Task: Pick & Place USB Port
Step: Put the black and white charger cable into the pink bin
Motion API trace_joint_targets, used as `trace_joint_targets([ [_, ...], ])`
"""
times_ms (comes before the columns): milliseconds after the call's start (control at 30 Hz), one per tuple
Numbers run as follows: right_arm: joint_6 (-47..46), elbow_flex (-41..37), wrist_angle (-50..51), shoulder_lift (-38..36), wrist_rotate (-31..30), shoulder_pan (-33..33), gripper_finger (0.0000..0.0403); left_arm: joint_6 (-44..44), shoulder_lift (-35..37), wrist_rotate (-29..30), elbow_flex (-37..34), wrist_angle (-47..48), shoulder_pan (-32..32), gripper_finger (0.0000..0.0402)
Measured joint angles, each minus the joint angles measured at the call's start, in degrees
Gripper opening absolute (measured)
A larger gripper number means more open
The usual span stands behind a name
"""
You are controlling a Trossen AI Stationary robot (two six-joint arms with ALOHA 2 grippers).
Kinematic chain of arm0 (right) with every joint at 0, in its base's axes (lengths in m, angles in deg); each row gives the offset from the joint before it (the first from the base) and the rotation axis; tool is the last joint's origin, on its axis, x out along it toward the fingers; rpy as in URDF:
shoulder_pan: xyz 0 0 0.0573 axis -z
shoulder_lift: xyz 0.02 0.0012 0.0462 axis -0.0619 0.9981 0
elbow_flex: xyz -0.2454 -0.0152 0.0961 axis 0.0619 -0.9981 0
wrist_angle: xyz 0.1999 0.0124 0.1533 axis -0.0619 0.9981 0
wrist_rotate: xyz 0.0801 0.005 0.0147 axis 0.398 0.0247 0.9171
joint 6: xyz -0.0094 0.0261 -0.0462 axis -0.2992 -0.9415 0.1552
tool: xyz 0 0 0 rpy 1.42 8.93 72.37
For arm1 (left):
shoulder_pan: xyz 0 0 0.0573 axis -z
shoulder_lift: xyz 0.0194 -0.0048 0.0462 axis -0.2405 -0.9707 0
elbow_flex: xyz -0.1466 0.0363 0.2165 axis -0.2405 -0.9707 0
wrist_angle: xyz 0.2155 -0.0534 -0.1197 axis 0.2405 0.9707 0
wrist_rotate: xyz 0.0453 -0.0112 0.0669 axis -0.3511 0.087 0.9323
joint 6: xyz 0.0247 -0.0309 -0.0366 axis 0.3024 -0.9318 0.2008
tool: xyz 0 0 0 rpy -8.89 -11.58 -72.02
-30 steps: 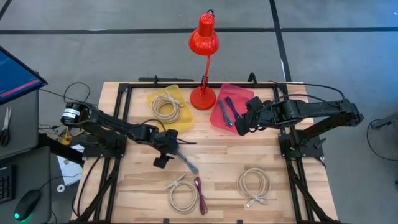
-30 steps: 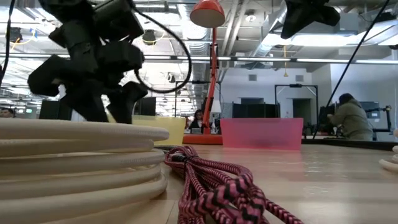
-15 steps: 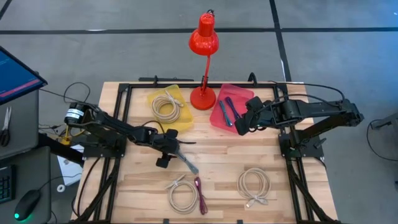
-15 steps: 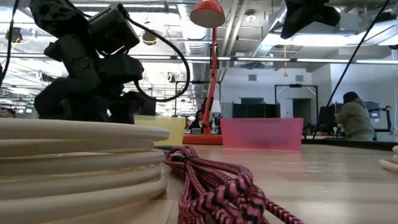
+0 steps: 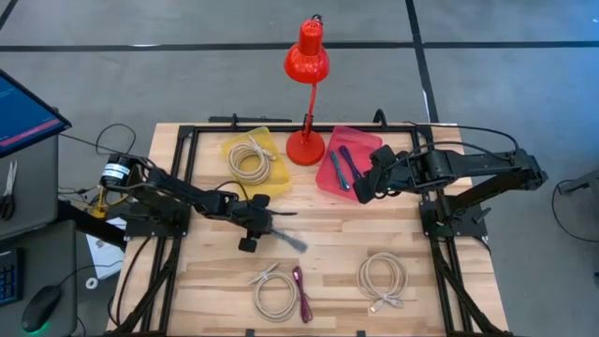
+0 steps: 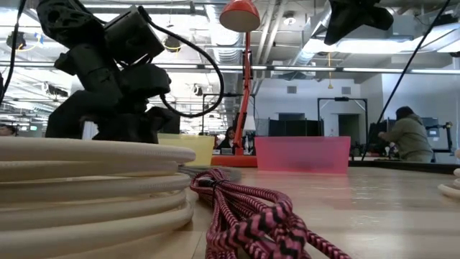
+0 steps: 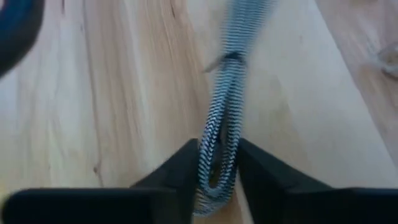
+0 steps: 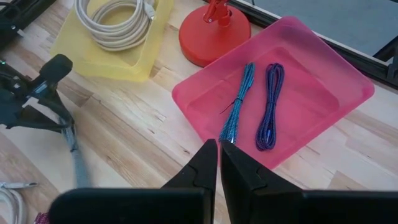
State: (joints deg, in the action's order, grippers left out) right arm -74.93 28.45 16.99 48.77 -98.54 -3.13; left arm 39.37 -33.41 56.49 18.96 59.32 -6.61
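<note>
**Inspector A:** Item under inspection?

**Inspector B:** A grey braided cable (image 7: pixel 222 134), bundled and tied, lying on the wooden bench (image 5: pixel 337 239) near its middle. The looped end sits between the two fingers of the left claw (image 7: pixel 217 176), which are drawn in close on either side of it. From overhead the left claw (image 5: pixel 262 216) is low over the bench with the cable trailing away from it toward the front edge.

**Inspector A:** Is it gripped?

**Inspector B:** The fingers flank the loop closely, but I cannot tell whether they are pinching it.

**Inspector A:** The other arm?

**Inspector B:** The right claw (image 8: pixel 219 163) waits above the near edge of the pink tray (image 8: pixel 336 74), fingers pressed together, holding nothing. The tray carries a blue cable (image 8: pixel 237 102) and a purple cable (image 8: pixel 270 106), side by side, not touching.

**Inspector A:** Remaining items?

**Inspector B:** A yellow tray (image 5: pixel 230 142) at the back left holds a coiled cream cable (image 5: pixel 250 157). A red lamp (image 5: pixel 306 56) stands between the two trays, its base just beside the pink one. Along the front edge: a cream coil (image 5: pixel 274 296) touching a pink braided cable (image 5: pixel 299 285), and well apart to the right, another cream coil (image 5: pixel 382 279). A person (image 6: pixel 407 135) shows in the room beyond.
</note>
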Motion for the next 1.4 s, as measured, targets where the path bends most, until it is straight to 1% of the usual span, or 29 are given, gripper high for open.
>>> trace_joint_targets([
  [100,0.0,0.0,0.1,0.0,0.0,0.0,0.0012,-3.5,0.0,-0.2,0.0,0.0,0.1,0.0039],
  [133,0.0,0.0,0.1,0.0,0.0,0.0,0.0012,-5.0,0.0,-0.2,0.0,-0.1,0.1,0.0024],
  [167,0.0,0.0,0.1,0.0,0.0,0.0,0.0012,-6.6,0.0,-0.2,0.0,-0.3,0.1,0.0018],
  [333,0.1,0.0,0.1,0.0,0.0,0.0,0.0012,-12.9,2.2,-2.3,0.2,0.1,0.2,0.0014],
  [567,0.4,0.0,0.2,0.0,-0.1,0.0,0.0012,-14.6,12.3,-2.7,3.4,-0.7,0.1,0.0014],
  [700,0.5,0.0,0.3,0.0,-0.1,0.0,0.0012,-15.1,17.9,0.6,6.3,-1.2,0.1,0.0014],
  [833,0.5,0.0,0.1,0.0,-0.5,0.0,0.0012,-13.6,21.1,5.0,8.2,-1.6,-0.3,0.0014],
  [967,0.5,0.0,-0.7,0.0,-0.9,0.1,0.0012,-11.5,21.4,6.0,8.1,-0.8,-2.1,0.0013],
  [1100,0.7,0.0,-5.1,0.0,-1.6,0.1,0.0012,-11.5,21.0,6.1,8.1,-1.2,-5.9,0.0013],
  [1200,4.5,0.0,-9.3,0.0,-0.5,0.1,0.0012,-13.3,21.0,3.3,8.1,-2.9,-9.9,0.0013],
  [1267,10.4,0.0,-13.1,0.0,-0.2,0.1,0.0011,-17.1,21.0,-1.6,8.1,-5.2,-13.2,0.0013],
  [1333,17.1,0.0,-17.8,0.0,0.2,0.0,0.0005,-21.4,21.0,-7.9,8.1,-8.0,-16.3,0.0013],
  [1400,24.0,0.0,-22.4,0.0,2.1,0.0,0.0002,-25.2,21.0,-12.7,8.1,-11.2,-18.8,0.0013],
])
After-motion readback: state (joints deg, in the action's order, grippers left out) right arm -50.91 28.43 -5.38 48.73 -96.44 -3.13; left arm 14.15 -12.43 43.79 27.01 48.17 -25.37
